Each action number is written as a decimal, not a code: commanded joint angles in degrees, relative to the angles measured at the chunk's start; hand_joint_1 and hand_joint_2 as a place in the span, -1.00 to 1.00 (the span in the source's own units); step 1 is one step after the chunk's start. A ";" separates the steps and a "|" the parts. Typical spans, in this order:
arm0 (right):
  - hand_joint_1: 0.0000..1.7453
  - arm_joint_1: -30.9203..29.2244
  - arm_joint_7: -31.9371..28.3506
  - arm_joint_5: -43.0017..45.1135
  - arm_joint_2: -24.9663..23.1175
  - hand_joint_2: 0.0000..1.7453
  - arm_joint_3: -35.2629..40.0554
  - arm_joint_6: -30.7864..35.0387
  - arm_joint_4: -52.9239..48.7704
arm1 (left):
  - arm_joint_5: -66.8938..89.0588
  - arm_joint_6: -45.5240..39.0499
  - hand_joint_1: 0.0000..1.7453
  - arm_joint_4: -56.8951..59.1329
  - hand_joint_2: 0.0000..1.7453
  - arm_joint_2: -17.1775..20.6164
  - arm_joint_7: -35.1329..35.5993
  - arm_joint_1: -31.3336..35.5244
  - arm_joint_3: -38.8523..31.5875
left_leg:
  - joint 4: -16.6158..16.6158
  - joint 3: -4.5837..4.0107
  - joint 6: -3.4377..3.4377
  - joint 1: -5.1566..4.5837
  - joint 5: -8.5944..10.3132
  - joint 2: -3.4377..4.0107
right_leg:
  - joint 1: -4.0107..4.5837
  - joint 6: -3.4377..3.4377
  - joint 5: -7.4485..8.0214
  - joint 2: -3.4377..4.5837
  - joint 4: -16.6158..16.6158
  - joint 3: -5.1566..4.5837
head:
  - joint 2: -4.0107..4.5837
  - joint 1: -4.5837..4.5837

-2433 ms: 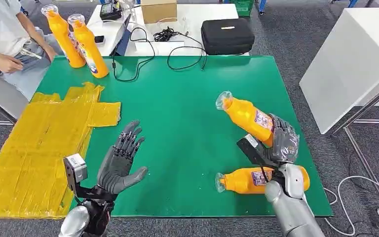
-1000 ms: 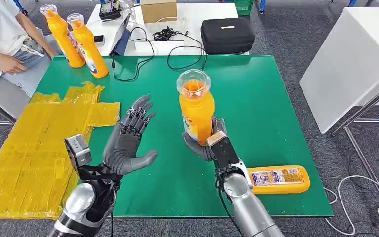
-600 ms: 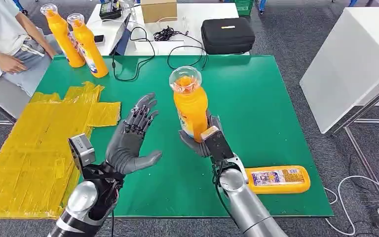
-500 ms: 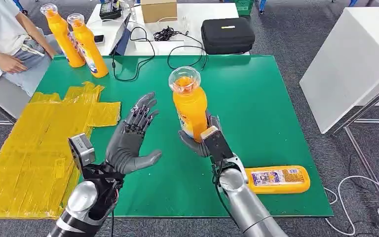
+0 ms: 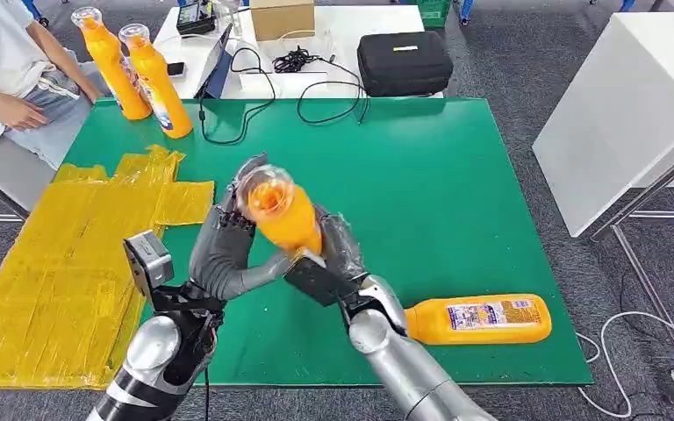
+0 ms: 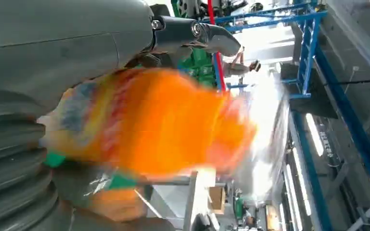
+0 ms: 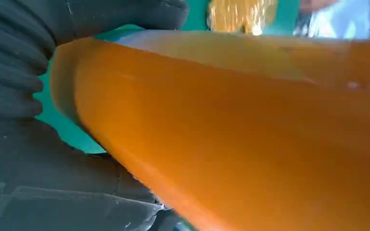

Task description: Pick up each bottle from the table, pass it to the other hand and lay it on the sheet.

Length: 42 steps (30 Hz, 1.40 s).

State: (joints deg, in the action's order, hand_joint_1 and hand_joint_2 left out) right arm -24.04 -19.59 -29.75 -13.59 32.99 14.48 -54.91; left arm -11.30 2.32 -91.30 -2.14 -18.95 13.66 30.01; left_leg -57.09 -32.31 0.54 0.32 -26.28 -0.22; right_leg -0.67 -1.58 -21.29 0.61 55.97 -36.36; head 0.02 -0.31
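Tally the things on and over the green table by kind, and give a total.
Orange bottles: 4, two standing, one lying, one between the hands
Yellow sheet: 1
Black cables: 2
Robot hands: 2, left hand, right hand
Total: 9

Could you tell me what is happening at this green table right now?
The robot is handing an orange plastic bottle with a clear cap between its hands above the green table. The right hand grips it from below, and the left hand is against its other side, fingers open. Another orange bottle lies on its side near the table's front edge. Two more stand at the far corner. The yellow sheet holds no bottle yet.
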 commanded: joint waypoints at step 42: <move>1.00 -4.24 1.85 -7.24 -2.73 1.00 13.82 4.64 17.57 | 0.19 -1.57 1.00 11.20 1.00 -2.24 0.55 5.77 0.05 | -0.05 0.40 -0.03 0.11 -0.18 -0.17 | 0.15 0.08 -0.22 -0.26 -0.02 0.45 | 0.00 0.00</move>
State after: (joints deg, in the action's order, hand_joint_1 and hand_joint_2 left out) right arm -27.85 -16.98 -35.82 -15.45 41.07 19.10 -41.11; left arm -11.43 1.00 -84.17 -2.43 -18.40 15.32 27.93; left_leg -57.09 -32.31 0.54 0.31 -26.28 -0.22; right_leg -0.68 -1.57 -21.29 0.62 55.97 -36.40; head 0.02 -0.31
